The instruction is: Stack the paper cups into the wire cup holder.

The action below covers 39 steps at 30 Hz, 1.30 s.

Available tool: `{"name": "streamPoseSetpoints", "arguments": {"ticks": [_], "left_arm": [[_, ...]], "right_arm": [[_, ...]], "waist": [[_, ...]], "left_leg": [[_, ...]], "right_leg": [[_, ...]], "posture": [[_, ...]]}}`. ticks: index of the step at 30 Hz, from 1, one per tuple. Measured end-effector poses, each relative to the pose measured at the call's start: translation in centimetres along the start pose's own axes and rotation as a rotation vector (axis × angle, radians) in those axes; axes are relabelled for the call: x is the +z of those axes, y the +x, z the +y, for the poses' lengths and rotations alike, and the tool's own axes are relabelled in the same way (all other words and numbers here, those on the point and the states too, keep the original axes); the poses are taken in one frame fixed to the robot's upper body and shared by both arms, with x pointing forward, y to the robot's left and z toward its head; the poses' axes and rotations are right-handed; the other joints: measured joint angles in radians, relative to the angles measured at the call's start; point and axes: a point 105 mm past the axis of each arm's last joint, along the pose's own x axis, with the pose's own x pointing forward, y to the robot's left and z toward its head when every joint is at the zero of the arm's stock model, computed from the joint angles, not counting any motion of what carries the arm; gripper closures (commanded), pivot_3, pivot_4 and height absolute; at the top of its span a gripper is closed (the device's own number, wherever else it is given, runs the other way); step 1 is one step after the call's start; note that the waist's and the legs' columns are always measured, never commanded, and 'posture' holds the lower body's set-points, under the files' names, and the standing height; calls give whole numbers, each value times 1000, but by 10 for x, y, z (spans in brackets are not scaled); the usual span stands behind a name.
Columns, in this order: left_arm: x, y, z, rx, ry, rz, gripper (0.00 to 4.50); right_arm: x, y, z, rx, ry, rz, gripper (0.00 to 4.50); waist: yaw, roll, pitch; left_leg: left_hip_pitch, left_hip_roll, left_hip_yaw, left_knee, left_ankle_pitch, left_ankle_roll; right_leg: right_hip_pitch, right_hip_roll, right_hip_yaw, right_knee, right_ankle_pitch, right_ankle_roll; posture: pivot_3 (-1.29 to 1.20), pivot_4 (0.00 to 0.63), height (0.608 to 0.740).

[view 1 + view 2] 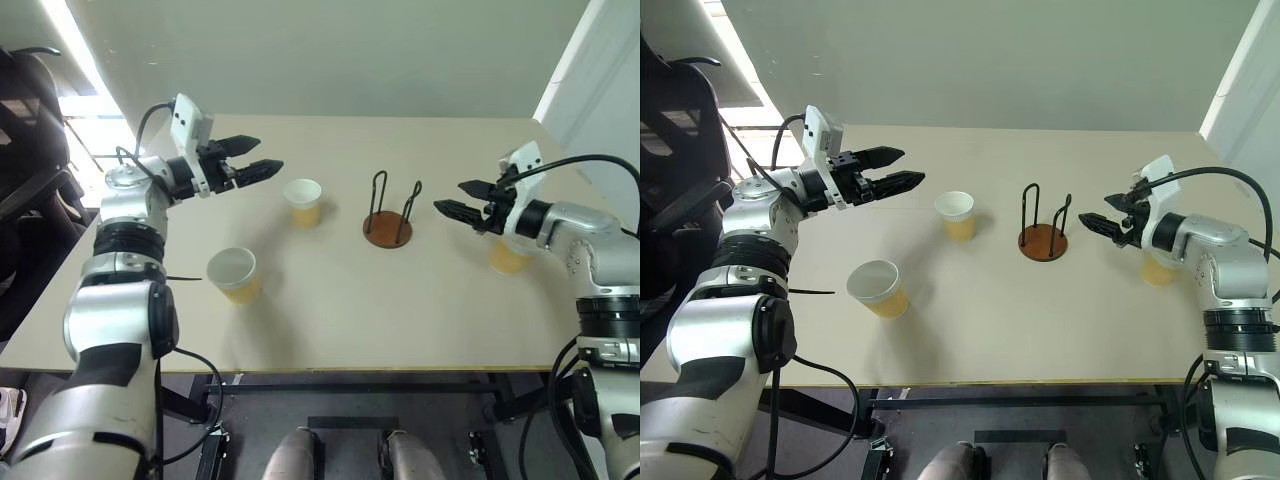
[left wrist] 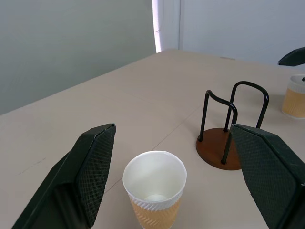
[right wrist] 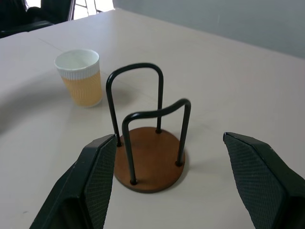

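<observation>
- Left gripper [image 1: 258, 158] spread wide, hovering beside a paper cup [image 1: 302, 201]
- Right gripper [image 1: 462, 198] spread too, facing the empty wire cup holder [image 1: 388, 229]

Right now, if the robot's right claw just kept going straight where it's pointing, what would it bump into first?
Probably the wire cup holder. The open right gripper points at it across bare table, with nothing between. It hovers above the tabletop, so it might meet the loops rather than the base.
</observation>
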Motion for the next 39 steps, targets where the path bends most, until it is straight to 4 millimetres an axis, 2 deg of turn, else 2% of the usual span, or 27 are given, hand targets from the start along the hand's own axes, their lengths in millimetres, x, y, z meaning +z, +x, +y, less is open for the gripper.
{"name": "streamPoseSetpoints", "arguments": {"ticks": [6,10,15,29,35,39], "left_arm": [[0,0,-3,-28,1,2,367],[0,0,-4,-37,0,2,367],[-1,1,-4,-40,1,4,367],[-2,2,-6,-51,7,15,367],[-4,2,-7,-54,7,20,367],[-4,2,-7,-54,6,20,367]], "right_arm": [[-12,-7,14,88,41,38,836],[-10,-9,26,145,37,34,836],[-22,-5,35,167,31,70,836],[-52,37,43,13,-38,91,836],[-38,54,40,-35,-102,26,836],[-41,61,39,-41,-101,28,836]], "waist": [[0,0,0],[-2,0,0],[-3,0,0],[-4,0,0],[-4,0,0],[-4,0,0]], "left_leg": [[0,-1,2,0,0,0],[0,0,1,1,0,0],[0,0,1,1,0,0],[0,1,0,1,0,0],[0,1,0,1,0,0],[0,0,0,1,0,0]], "right_leg": [[0,1,0,0,0,0],[1,1,1,0,0,0],[1,2,0,0,0,0],[0,1,0,1,1,0],[0,2,0,0,2,-1],[-1,1,0,0,2,-1]], "posture": [[0,150,740],[0,150,740],[0,150,740],[0,150,740],[0,150,740],[0,150,740]]}}
